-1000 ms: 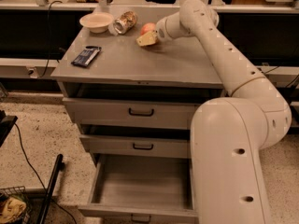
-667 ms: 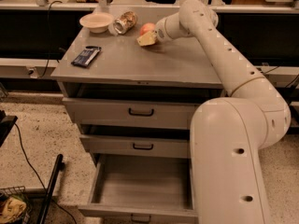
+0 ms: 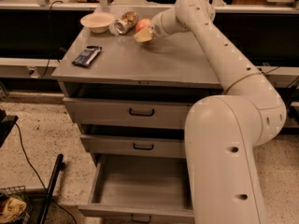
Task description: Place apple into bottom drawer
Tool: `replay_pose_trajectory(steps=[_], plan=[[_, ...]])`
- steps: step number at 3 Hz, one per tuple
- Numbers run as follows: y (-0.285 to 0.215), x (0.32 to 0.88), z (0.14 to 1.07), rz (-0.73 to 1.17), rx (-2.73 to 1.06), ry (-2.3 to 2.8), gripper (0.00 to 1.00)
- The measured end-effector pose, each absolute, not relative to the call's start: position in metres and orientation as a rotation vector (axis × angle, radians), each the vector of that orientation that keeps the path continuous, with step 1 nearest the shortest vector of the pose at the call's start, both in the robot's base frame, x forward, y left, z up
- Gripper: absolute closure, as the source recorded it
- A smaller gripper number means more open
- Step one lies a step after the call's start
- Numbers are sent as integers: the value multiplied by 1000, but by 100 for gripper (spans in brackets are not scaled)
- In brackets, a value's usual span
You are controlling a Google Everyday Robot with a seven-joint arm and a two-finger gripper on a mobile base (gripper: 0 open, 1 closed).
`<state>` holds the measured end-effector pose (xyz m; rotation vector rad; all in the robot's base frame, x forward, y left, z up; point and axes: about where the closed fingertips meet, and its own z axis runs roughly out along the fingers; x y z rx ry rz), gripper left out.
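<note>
The apple (image 3: 142,24), reddish-orange, is held just above the grey cabinet top (image 3: 140,59) at the back, just right of a lying can. My gripper (image 3: 143,35) is at the apple's near side, closed on it, with the arm reaching in from the right. The bottom drawer (image 3: 135,183) is pulled open below, its plain grey inside showing and nothing in it. My arm's large white body (image 3: 224,162) covers the drawer's right part.
A cream bowl (image 3: 97,21) and a brownish can (image 3: 126,22) lie left of the apple. A dark flat packet (image 3: 87,56) lies on the cabinet's left side. Two shallower drawers (image 3: 141,112) are slightly ajar. A black pole (image 3: 50,188) and a basket (image 3: 11,206) stand at lower left.
My gripper has closed on the apple and shifted slightly left and up with it. Bowl, can, packet and drawers are unchanged.
</note>
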<state>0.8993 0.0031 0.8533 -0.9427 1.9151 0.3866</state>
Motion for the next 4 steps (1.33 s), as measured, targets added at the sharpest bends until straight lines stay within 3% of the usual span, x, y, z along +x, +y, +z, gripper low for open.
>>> replay_pose_trajectory(steps=[1,4], plan=[[20,886,887,363,-1044,1879,100],[30,855,871,489,-1093,1920,100]])
